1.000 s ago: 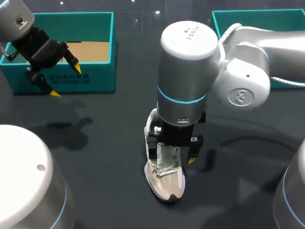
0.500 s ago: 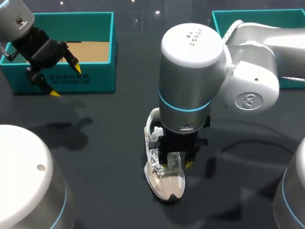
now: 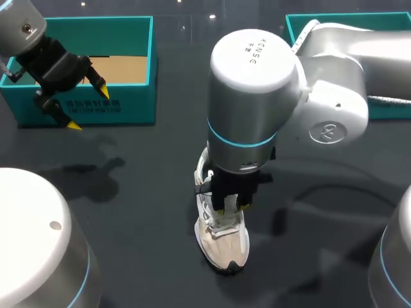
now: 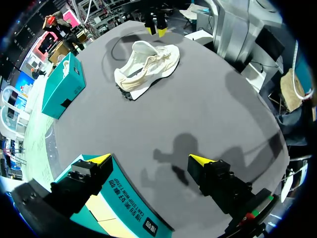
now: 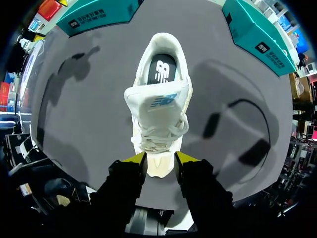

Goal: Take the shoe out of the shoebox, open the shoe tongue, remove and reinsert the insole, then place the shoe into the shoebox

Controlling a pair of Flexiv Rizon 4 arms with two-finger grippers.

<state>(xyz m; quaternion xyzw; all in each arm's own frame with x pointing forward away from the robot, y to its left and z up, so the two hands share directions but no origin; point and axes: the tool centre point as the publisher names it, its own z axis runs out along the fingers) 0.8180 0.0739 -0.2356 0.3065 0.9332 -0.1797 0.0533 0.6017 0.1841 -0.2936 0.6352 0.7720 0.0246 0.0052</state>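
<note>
A cream-white shoe (image 3: 222, 247) lies on the dark table, toe toward me, its tongue (image 5: 157, 101) raised and a dark insole (image 5: 161, 69) showing inside. My right gripper (image 3: 232, 205) stands straight down over its front. In the right wrist view that gripper (image 5: 160, 157) has both fingers part shut above the tongue and laces of the shoe (image 5: 159, 131). My left gripper (image 3: 88, 109) hangs open in front of the teal shoebox (image 3: 151, 64) at the back left, holding nothing. In the left wrist view the shoe (image 4: 146, 64) lies far ahead of the open left gripper (image 4: 149, 159).
A second teal box (image 3: 334, 19) stands at the back right. The shadow of the right arm and its cable (image 5: 247, 106) curls on the table to the right of the shoe. The right arm's large body covers the shoe's heel in the head view.
The right gripper's fingers have come together from wide apart above the shoe's tongue and laces, and the arm has shifted slightly left. The left arm has kept still.
</note>
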